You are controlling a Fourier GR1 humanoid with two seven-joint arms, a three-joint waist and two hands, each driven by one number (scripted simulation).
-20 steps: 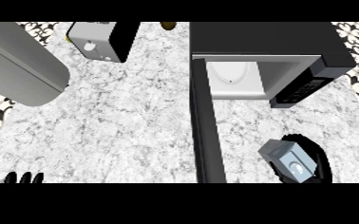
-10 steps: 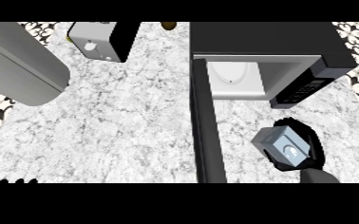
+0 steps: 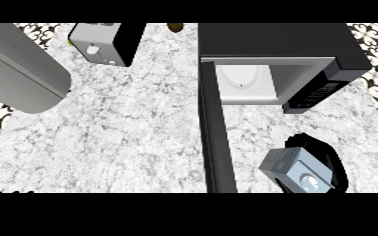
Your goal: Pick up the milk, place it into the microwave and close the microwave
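Near the counter's front edge toward its right corner, just right of the open door: milk [image 3: 294,169], a small grey-blue carton with a round cap on the sloped top, tilted and held up off the stone. Wrapped round the carton's right and rear sides: right hand [image 3: 325,157], black fingers curled against the walls, so gripping the milk. Probably light to moderate in weight, depending on fill; thin card walls likely to give a little if squeezed, smooth and perhaps a bit slippery. Best held across two opposite flat sides at mid-height, well below the cap and the folded top, kept upright so liquid does not shift. Not fragile in the glass sense, yet liable to dent or tip on its narrow base when set down.

Just left of the carton: microwave door [image 3: 215,135], swung fully open, seen edge-on as a long dark bar running toward the front edge. Beyond, along the counter's back edge at right: microwave [image 3: 280,42], dark casing, pale cavity open with a white turntable plate [image 3: 241,76] inside, control panel at its right. Carton well short of the cavity, placing not yet done, door still to shut.

At the far left front corner: left hand [image 3: 16,192], only fingertips showing at the edge, too little visible to judge.
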